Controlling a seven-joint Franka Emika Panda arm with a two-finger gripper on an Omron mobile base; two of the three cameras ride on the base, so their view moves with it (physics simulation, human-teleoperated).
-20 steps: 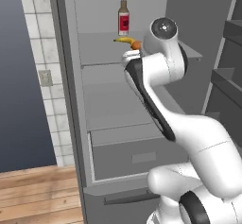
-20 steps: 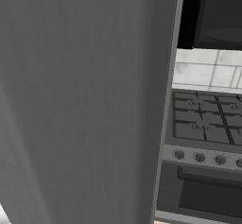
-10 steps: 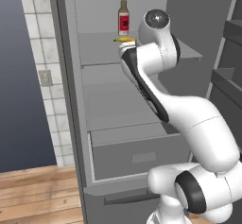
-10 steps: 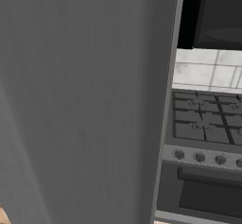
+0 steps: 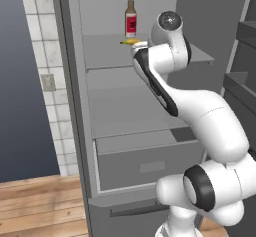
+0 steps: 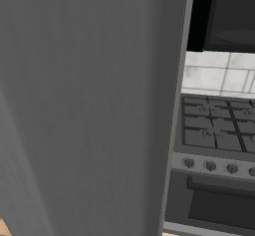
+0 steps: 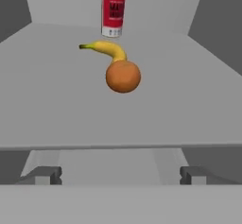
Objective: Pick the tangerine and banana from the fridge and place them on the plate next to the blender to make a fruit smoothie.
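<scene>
So the white arm is reaching into the tall grey fridge (image 5: pixel 150 111), up at the top shelf (image 7: pixel 56 105). From the hand view you get a nice straight look at it: the small round orange tangerine (image 7: pixel 123 76) sits out on the plain grey shelf, and the little curved yellow banana (image 7: pixel 105 48) lies right behind it, one end touching or tucked behind the fruit, its dark-tipped stem pointing off to the left of that view. Behind both stands a bottle with a red label (image 7: pixel 113 9), upright, near the back wall.

The gripper (image 7: pixel 118 175) is spread wide with nothing between its fingers; the two dark fingertips (image 7: pixel 43 175) sit at the shelf's front edge, well short of the tangerine and not touching anything.

In the left base view the arm's hand covers most of the fruit, but a bit of the banana (image 5: pixel 131 42) pokes out just below the bottle (image 5: pixel 131 14). Lower down there's the fridge drawer (image 5: pixel 150 163), pulled out a little.

The right base view has the grey fridge side up close, plus a black stove (image 6: pixel 214 145) with knobs beside it.
</scene>
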